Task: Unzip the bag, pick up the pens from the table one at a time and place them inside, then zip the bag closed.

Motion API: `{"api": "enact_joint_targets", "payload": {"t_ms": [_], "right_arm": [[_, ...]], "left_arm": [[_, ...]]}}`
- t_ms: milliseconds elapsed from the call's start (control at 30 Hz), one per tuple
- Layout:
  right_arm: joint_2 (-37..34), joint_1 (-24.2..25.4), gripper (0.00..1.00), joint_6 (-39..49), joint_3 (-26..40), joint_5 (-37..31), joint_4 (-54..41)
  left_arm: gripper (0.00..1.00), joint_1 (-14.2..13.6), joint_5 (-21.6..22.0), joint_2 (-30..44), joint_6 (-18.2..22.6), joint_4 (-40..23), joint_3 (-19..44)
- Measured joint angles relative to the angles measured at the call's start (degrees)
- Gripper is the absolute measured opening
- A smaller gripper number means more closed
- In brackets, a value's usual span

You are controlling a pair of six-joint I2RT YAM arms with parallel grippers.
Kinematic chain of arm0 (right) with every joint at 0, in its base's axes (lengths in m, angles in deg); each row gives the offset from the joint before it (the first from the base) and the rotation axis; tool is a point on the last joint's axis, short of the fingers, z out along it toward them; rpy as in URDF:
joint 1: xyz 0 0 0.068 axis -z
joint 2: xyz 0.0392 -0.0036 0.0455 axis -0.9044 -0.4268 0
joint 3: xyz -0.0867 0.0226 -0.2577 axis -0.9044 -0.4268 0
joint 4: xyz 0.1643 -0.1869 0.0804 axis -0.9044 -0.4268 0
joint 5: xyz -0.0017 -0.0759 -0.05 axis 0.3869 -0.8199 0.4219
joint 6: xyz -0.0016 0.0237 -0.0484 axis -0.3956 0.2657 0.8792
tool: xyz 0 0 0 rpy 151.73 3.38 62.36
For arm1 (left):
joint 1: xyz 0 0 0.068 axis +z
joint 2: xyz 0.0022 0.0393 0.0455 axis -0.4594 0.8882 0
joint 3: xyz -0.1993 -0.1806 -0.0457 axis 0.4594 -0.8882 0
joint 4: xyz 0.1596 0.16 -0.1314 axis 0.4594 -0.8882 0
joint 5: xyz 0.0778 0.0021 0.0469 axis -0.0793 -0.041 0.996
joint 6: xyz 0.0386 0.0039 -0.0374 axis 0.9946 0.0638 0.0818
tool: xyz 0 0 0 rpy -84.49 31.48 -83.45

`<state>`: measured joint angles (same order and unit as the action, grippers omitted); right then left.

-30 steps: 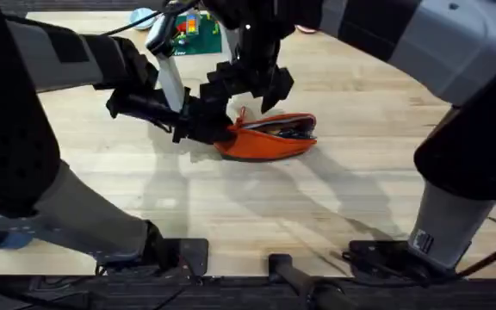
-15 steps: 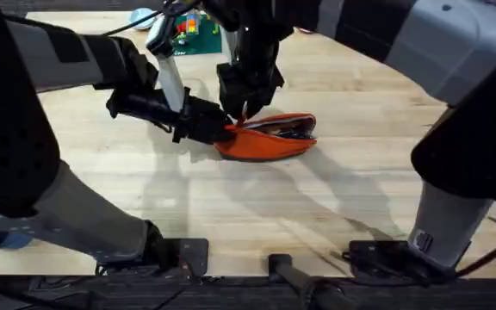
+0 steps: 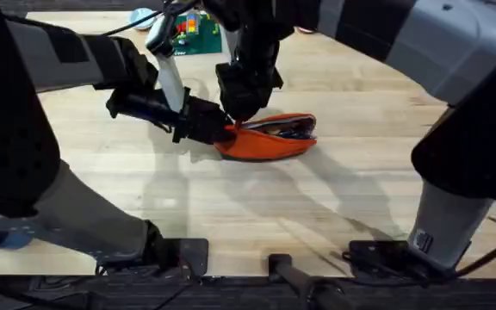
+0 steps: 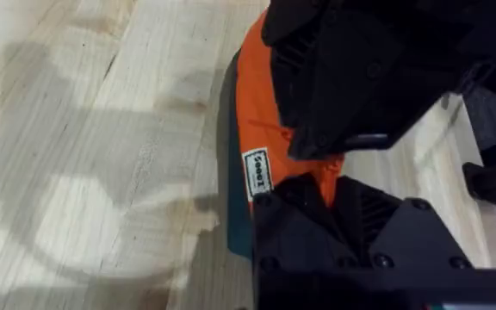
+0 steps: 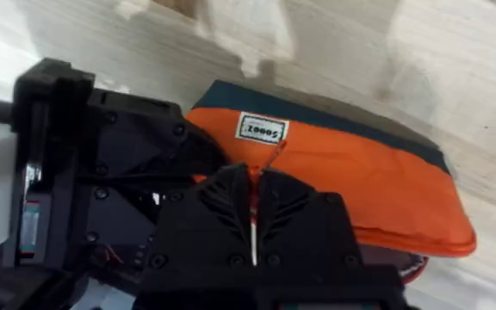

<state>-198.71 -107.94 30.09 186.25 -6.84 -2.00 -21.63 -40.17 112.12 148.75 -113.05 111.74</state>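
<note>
The orange bag (image 3: pixel 269 145) lies on the table (image 3: pixel 231 207), its zipper gaping toward its right end, where dark contents (image 3: pixel 289 131) show inside. I cannot make out the pens as such. My left gripper (image 3: pixel 222 132) is shut on the bag's left end, and the left wrist view shows orange fabric (image 4: pixel 252 112) pinched between its black fingers. My right gripper (image 3: pixel 241 116) has come down from above onto the same end. In the right wrist view it is shut on the orange zipper pull tab (image 5: pixel 271 155), beside the white label (image 5: pixel 259 129).
A green baseplate with toy bricks and a pale blue object (image 3: pixel 142 15) lie at the table's far edge behind the grippers. Bare planks stretch in front of the bag and to its right. Both arms cross above the table's middle.
The right gripper stood open above the bag one second ago. It has since shut on the pull tab. The left gripper and the bag stayed put.
</note>
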Motion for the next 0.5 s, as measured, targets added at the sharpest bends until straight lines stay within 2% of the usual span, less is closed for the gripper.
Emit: {"api": "enact_joint_targets", "payload": {"t_ms": [500], "right_arm": [[0.0,2.1,0.034,0.4,0.9,1.4,-0.7]], "left_arm": [[0.043,0.0,0.0,0.0,0.0,0.0,0.0]]}}
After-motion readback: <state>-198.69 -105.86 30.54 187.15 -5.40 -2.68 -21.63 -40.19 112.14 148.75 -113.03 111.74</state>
